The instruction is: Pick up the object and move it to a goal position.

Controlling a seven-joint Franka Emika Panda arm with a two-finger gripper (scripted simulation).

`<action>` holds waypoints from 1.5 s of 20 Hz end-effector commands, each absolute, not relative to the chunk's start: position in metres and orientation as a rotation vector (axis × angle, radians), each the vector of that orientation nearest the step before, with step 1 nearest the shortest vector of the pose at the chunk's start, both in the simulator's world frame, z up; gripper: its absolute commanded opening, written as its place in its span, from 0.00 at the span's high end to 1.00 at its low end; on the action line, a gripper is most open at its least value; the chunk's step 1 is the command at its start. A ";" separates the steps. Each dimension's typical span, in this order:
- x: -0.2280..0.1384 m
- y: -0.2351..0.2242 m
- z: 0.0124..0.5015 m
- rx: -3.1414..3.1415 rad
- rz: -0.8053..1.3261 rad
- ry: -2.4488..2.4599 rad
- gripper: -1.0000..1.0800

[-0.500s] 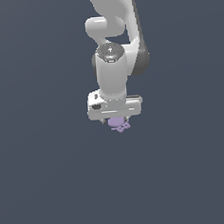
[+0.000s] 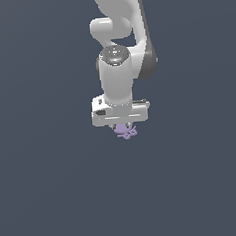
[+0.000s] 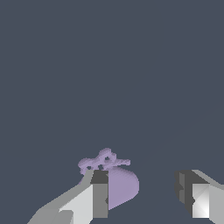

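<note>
Gripper (image 3: pixel 142 192) closing, fingers partway shut; lavender object (image 3: pixel 114 177) with knobby loops sits against one finger (image 3: pixel 99 194), well apart from the other; white arm (image 2: pixel 117 75) directly above.

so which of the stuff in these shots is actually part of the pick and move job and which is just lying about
Part of the job:
- the purple object, between the fingers, against one of them
- the gripper, jaws apart around it
- the arm carrying the gripper

Just lying about:
- nothing else shows; only a plain dark background, and no goal marker is visible
</note>
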State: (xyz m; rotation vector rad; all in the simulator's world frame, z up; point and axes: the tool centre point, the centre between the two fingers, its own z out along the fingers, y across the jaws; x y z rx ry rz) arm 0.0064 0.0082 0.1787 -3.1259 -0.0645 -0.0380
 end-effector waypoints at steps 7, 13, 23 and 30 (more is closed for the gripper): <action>0.008 0.009 0.175 -3.127 -0.005 -0.013 0.38; 0.011 0.010 0.165 -3.129 0.068 0.105 0.38; 0.017 0.015 0.138 -3.127 0.277 0.449 0.38; 0.018 0.020 0.117 -3.118 0.435 0.724 0.38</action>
